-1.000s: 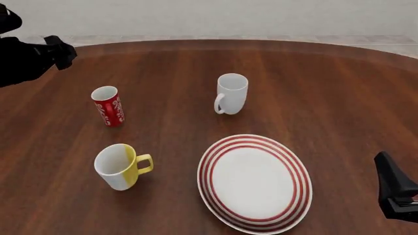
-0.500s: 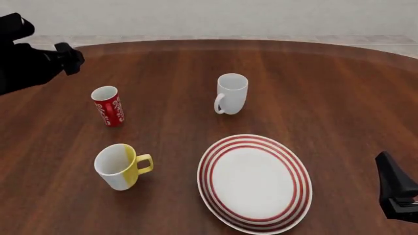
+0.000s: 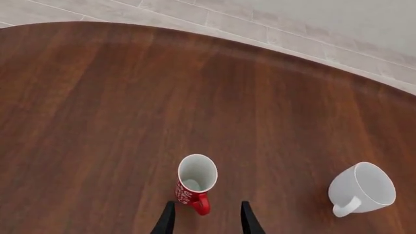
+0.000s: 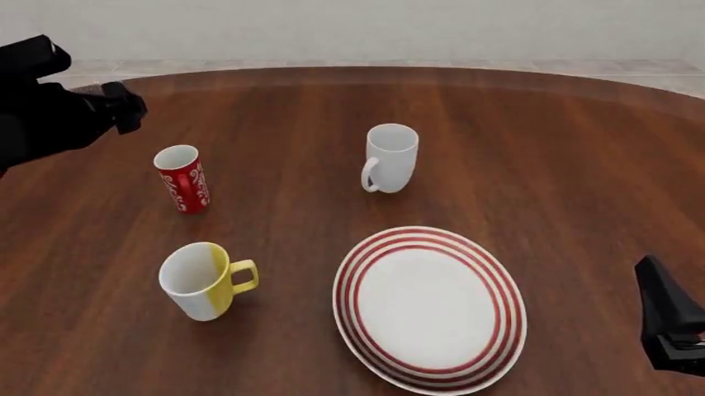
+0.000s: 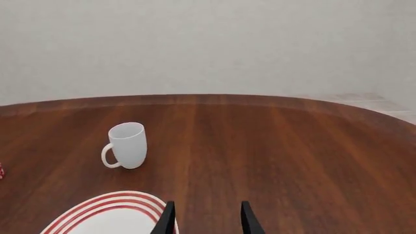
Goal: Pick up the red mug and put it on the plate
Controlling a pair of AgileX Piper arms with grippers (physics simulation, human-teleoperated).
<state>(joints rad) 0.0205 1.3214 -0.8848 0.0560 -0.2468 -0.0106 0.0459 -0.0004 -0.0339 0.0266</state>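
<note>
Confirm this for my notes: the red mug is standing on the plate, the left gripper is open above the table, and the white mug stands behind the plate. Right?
Not quite. The front view shows the red mug on the bare table, well left of the plate and not touching it. The left gripper is open, and the white mug does stand behind the plate.

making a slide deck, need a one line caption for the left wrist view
Open left gripper above the tall red swirl-patterned mug, plain white mug nearby on the brown wooden table.

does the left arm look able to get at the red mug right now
Probably yes. The left gripper hangs above the red mug with jaws open and the mug lined up between them. Nothing lies between; the yellow-and-white mug and white mug stand apart.
</note>
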